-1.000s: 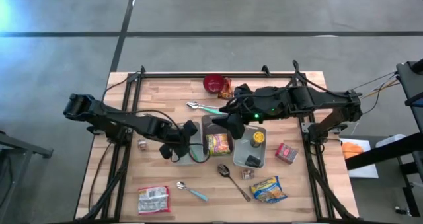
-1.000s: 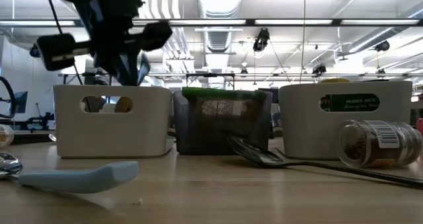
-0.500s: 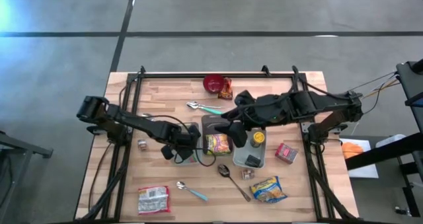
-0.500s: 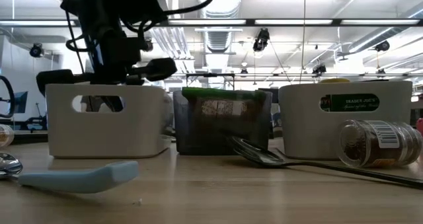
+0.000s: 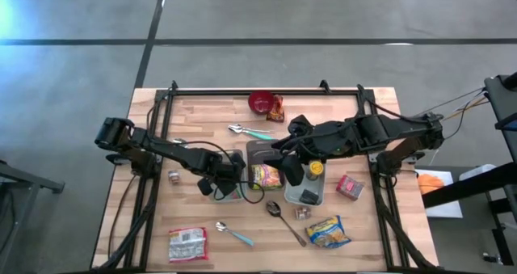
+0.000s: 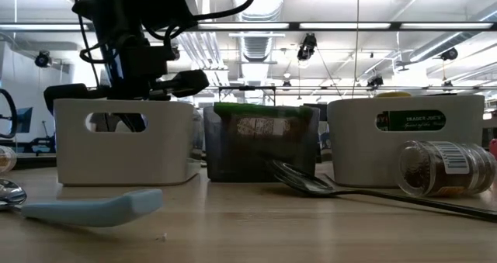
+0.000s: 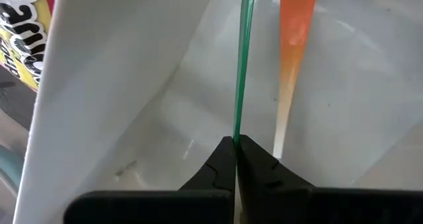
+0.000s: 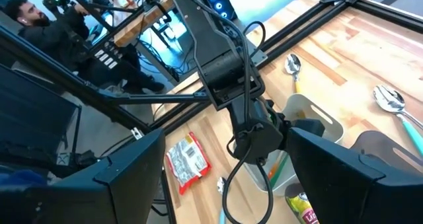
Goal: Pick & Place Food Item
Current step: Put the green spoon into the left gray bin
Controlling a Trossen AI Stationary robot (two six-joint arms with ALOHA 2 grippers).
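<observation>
The left gripper [image 7: 236,145] is lowered inside the white bin [image 5: 229,179], its two dark fingers [image 7: 211,168] closed on a thin green stick. The green stick extends out from between the fingertips, and an orange one [image 7: 294,45] leans right beside it. From table height, the left arm comes down behind the white bin's [image 6: 128,150] near wall.

The right gripper [image 5: 292,175] hangs above the gap between the dark bin [image 5: 260,151] and the grey bin [image 5: 308,185], its fingers [image 8: 334,178] spread wide and holding nothing. Just to one side of them, in the dark bin, lies the yellow food packet [image 5: 266,177]; just to the other side, in the grey bin, stands a jar with a yellow lid [image 5: 315,169]. Farther from both sets of fingers, on the wooden surface [image 5: 371,225], lie a yellow snack bag [image 5: 327,232], a red-and-white packet [image 5: 187,244], a small red box [image 5: 350,186], spoons and a red bowl [image 5: 260,103].
</observation>
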